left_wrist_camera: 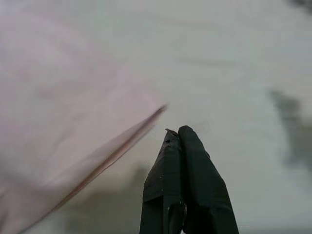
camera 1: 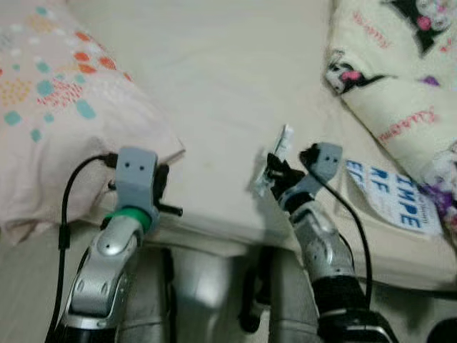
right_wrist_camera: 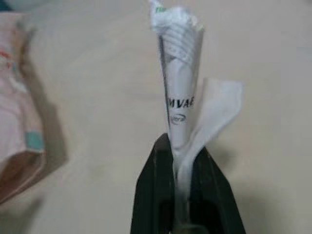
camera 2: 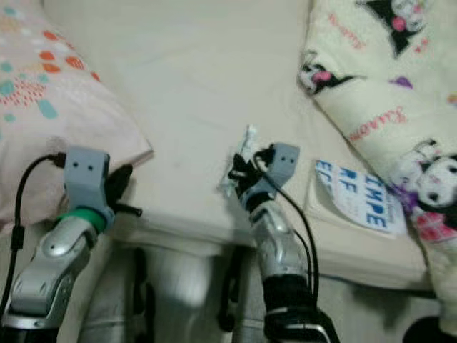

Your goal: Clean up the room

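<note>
Left eye view, bed: a cream sheet (camera 1: 214, 86) covers the mattress before the robot.
Left eye view, pillow: a pink pillow (camera 1: 50, 107) with coloured spots lies at the robot's left, its corner beside the left gripper (camera 1: 166, 193).
Left eye view, blanket: a cream blanket (camera 1: 400, 78) with cartoon figures lies at the right; a white book with blue letters (camera 1: 393, 193) rests on the bed edge just below it.
Right eye view, right gripper: the right gripper (camera 2: 239, 175) is raised above the bed edge, its fingers clamped on a crumpled white wrapper (camera 2: 246, 146).
Left wrist view, left gripper: the black fingers (left_wrist_camera: 195, 180) are pressed together with nothing between them, near the pillow corner.
Right wrist view, wrapper: the wrapper stands up from between the closed fingers (right_wrist_camera: 156, 190), with dark print on its side and the sheet behind.
</note>
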Robot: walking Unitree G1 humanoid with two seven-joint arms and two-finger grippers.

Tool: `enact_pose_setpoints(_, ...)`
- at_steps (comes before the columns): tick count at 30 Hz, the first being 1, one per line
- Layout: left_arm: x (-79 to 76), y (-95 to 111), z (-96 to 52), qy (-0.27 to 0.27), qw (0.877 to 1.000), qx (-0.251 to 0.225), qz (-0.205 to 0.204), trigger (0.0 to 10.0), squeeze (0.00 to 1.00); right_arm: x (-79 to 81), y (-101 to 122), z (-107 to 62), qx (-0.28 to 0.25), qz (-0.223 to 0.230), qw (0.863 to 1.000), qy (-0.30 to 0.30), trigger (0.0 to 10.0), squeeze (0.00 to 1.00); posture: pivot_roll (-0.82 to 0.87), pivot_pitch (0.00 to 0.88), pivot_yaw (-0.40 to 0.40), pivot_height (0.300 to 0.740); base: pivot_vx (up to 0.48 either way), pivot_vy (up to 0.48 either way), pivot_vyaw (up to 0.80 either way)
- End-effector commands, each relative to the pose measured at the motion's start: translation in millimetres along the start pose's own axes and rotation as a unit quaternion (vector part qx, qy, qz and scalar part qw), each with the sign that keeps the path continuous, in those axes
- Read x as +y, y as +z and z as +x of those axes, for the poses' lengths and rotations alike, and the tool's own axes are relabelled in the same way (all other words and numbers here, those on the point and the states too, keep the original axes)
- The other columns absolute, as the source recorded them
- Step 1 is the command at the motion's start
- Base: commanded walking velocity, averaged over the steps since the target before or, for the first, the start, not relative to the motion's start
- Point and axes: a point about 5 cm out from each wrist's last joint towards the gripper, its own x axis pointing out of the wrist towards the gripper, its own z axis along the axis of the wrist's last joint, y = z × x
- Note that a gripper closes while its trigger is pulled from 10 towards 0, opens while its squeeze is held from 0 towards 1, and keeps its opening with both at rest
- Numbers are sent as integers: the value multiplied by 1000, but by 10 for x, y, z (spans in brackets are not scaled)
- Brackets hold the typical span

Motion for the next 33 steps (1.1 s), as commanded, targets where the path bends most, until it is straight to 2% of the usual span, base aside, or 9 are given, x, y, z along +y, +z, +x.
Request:
enact_pose_setpoints(1,-14,-38,-5,-1,1000,2,-12,10000,0,26,-28,-144,-22,-65,998,-14,10000,0,7,153,-10,595,0,0,0)
enact_pose_setpoints(2,45,6,3,16,1000,-15,-10,10000,0,37,-71,-252,-33,-100,994,-22,10000,0,-1,131,-11,595,0,0,0)
enact_pose_setpoints(3,45,6,3,16,1000,-15,-10,10000,0,37,-71,-252,-33,-100,994,-22,10000,0,-1,131,-11,595,0,0,0)
enact_pose_setpoints(4,150,49,14,50,998,-39,-2,10000,0,28,-121,-366,-38,-121,991,-31,10000,0,-5,121,-13,595,0,0,0)
enact_pose_setpoints(7,197,57,13,66,997,-48,5,10000,0,14,-134,-393,-33,-127,991,-35,10000,0,-8,114,-17,595,0,0,0)
enact_pose_setpoints(10,377,35,-27,121,991,-61,21,10000,0,-57,-11,-391,-46,-185,980,-52,10000,0,-9,88,-36,595,0,0,0)
enact_pose_setpoints(12,388,28,-30,127,990,-62,20,10000,0,-72,53,-371,-57,-204,976,-58,10000,0,-3,81,-43,595,0,0,0)
enact_pose_setpoints(20,326,15,27,132,989,-66,12,10000,0,-110,227,-290,-95,-220,968,-73,10000,0,13,56,-59,615,0,0,0)
enact_pose_setpoints(33,138,37,213,90,994,-68,-6,10000,0,-55,206,-249,-98,-219,968,-79,10000,0,18,48,-42,650,0,0,0)
